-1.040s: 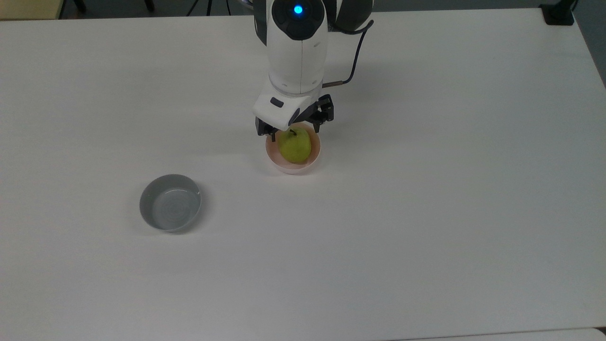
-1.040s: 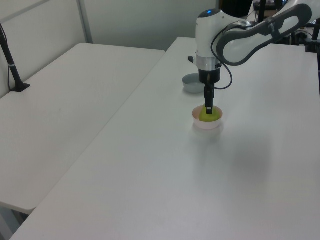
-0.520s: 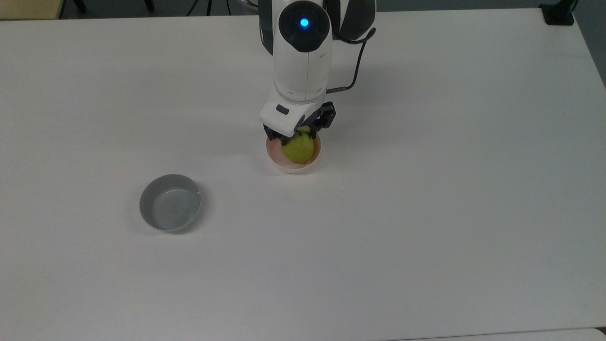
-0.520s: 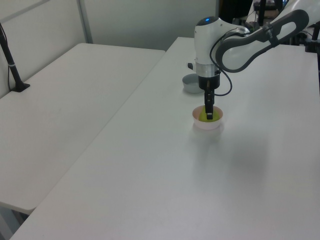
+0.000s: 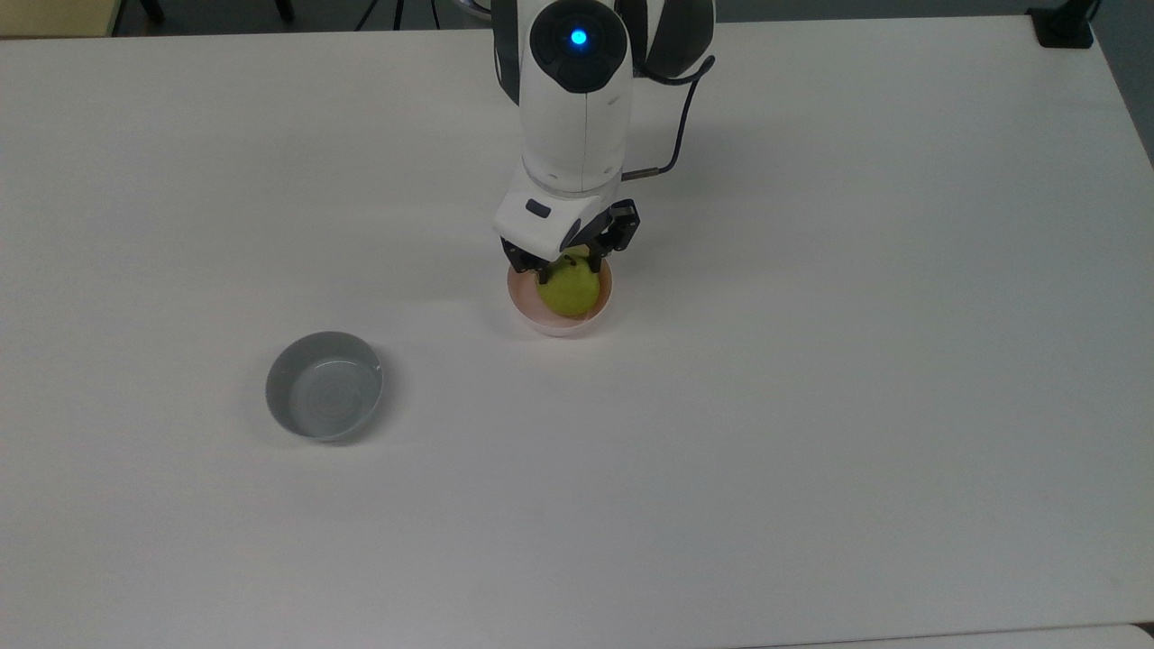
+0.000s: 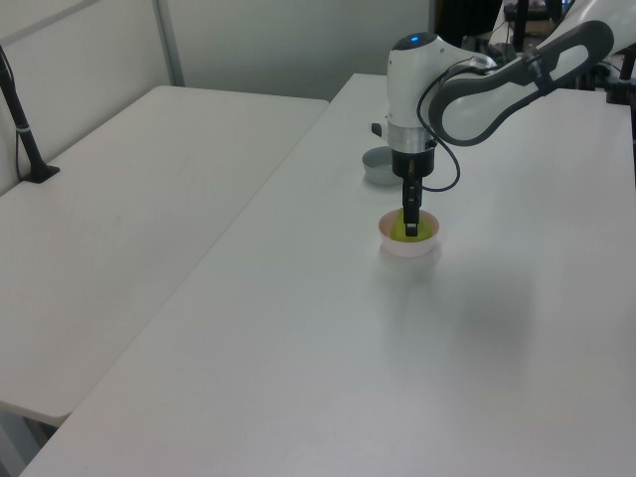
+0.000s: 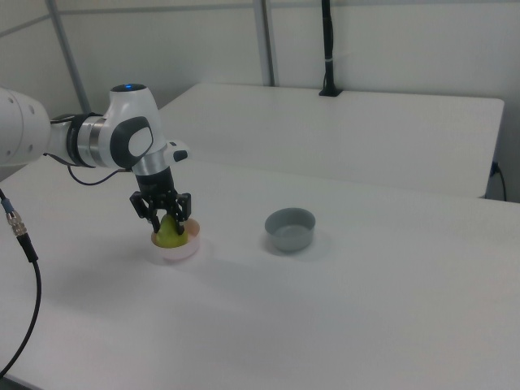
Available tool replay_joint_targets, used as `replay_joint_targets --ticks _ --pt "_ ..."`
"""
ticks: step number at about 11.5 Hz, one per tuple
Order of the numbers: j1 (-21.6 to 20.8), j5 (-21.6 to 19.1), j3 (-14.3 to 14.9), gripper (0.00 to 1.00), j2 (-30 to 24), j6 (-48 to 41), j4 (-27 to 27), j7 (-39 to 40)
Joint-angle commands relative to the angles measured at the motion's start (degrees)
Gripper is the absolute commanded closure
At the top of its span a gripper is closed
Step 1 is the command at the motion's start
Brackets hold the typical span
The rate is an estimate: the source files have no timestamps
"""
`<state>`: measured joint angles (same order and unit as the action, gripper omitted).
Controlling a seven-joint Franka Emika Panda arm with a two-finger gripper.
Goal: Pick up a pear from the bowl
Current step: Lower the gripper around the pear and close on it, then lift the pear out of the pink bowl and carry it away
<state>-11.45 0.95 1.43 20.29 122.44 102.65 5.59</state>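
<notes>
White table (image 5: 811, 406) is seen carrying the pink bowl (image 5: 532, 317) just above its middle in the top view. The pear (image 5: 569, 291) lies in it, pinched by the gripper (image 5: 571, 263). A grey bowl (image 5: 325, 386) sits well apart.

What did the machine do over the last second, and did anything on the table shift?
The gripper came down from just behind the pear until its fingers sat on either side of it in the pink bowl. The pear turned a little and the bowl nudged slightly. The grey bowl stayed put.
</notes>
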Motion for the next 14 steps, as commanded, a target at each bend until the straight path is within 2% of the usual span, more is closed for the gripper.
replay_joint_targets --ticks 1,4,6,8,10,12,14 --pt "-0.1 0.5 0.3 0.95 -3.6 0.1 1.1 -1.2" --pt "1.7 0.3 0.3 0.95 -7.3 -3.3 -0.6 -1.4" --pt "4.1 0.2 1.0 0.95 -11.1 -6.0 -0.9 -0.8" --pt "8.5 0.3 1.3 0.95 -13.8 -7.1 -0.7 1.1" --pt "13.4 0.4 2.1 0.95 -14.0 -8.3 -0.7 8.9" --pt "17.1 0.2 4.4 0.95 -13.8 -8.3 -0.6 18.1" --pt "22.1 0.0 4.6 0.95 -12.9 -7.4 -0.8 25.1"
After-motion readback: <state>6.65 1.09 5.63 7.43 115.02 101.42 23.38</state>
